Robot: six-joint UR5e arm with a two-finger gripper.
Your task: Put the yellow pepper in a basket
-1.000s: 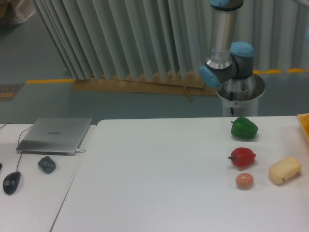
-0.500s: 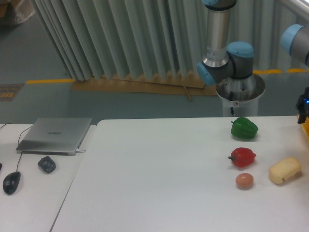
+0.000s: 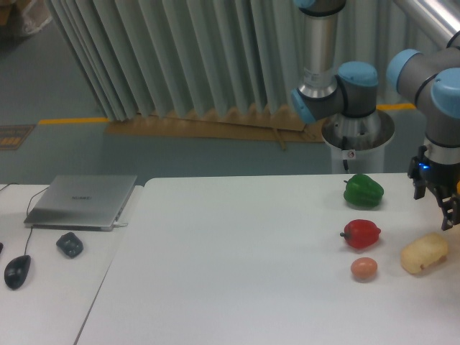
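- The UR5e arm (image 3: 431, 79) rises from its round base (image 3: 357, 136) behind the white surface (image 3: 237, 266), bends at a blue-capped shoulder joint, runs out of the top of the picture and returns at the upper right, wrist pointing straight down.
- The pincer (image 3: 447, 208) hangs at the far right edge of the picture, to the right of the green pepper (image 3: 363, 190) and just above the pale beige lump (image 3: 424, 253); a small blue light glows on the wrist above it.
- One dark finger (image 3: 448, 213) shows, its tip close over the lump; the rest is cut off by the picture's edge, but the pincer is wide open and holds nothing.
- The yellow pepper cannot be made out for sure in the picture, and of a basket there is only what is probably its yellow edge, at the far right behind the pincer.
- Below the green pepper lies the red pepper (image 3: 361, 233), and just below that a small pinkish-orange egg (image 3: 364, 269), with the beige lump to the egg's right.
- Far left of the green pepper, on an adjoining surface, sit a closed grey laptop (image 3: 81, 201), a dark lump (image 3: 70, 245) and a black computer mouse (image 3: 17, 272).
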